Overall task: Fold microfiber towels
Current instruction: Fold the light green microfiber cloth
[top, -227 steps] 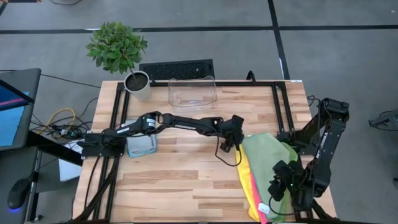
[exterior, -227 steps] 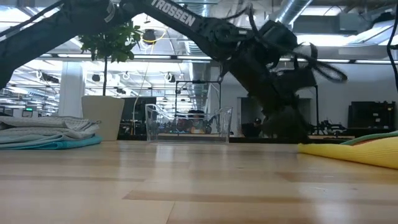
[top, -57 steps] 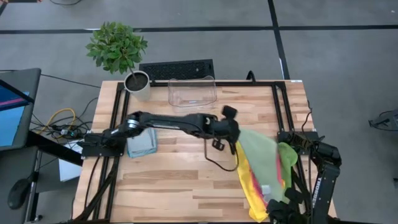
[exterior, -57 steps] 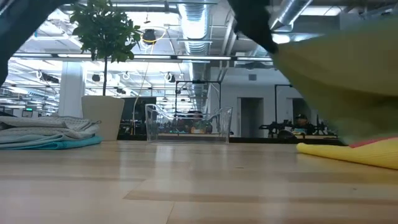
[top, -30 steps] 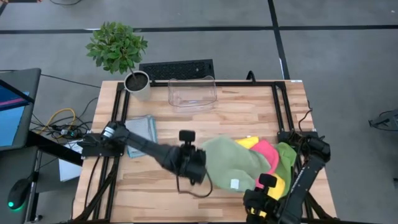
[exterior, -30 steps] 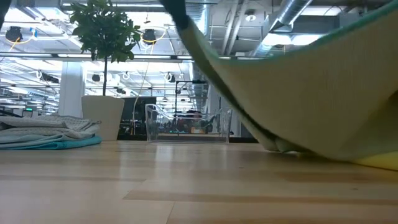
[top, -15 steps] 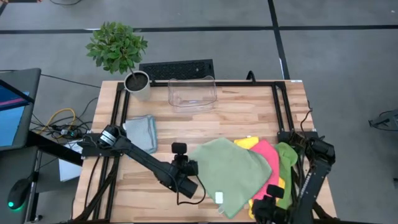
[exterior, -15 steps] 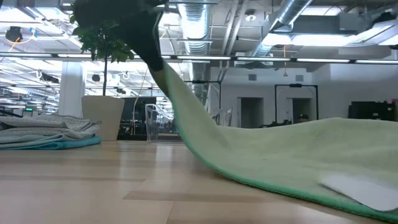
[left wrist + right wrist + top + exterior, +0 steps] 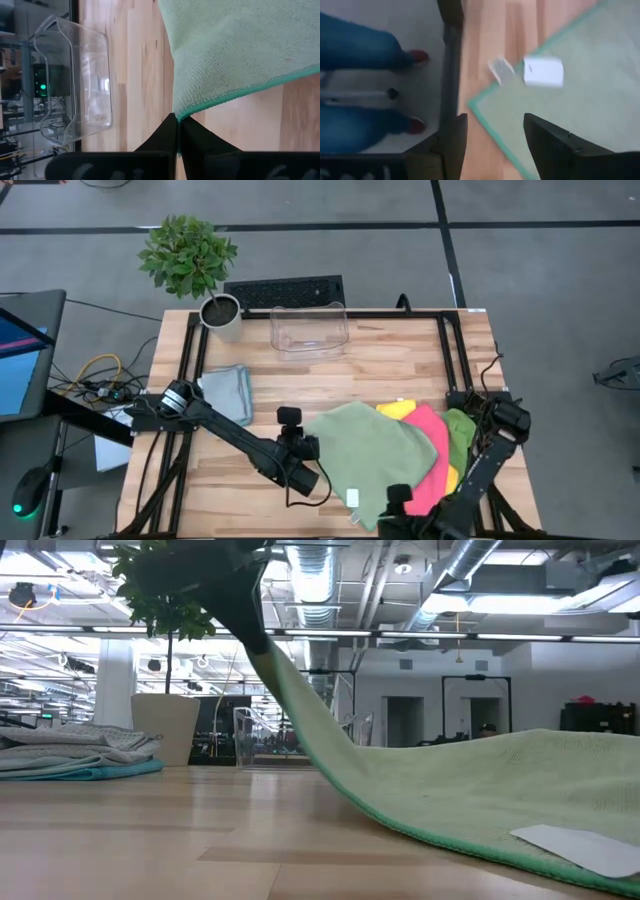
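A pale green microfiber towel with a white tag lies spread on the table, its left corner raised. My left gripper is shut on that corner. My right gripper hangs open over the towel's near corner at the table's near edge; whether it touches the cloth does not show. Pink, yellow and lime green towels lie partly under its right side. A folded stack rests at the left. My left gripper pinches the green towel's left corner between its two shut fingers, right at the teal hem. The fingers slant down toward the far right. The corner is held up off the table, and the cloth slopes down from it to lie flat.
A clear plastic bin stands at the far middle, with a potted plant to its left and a keyboard behind it. Bare wood shows at the near left. A person's legs stand by the near edge.
My left gripper has gone up and toward the near edge with the green towel's corner. The towel, partly in the air a second ago, has dropped and spread flat on the table. My right gripper has gone left and toward the near edge.
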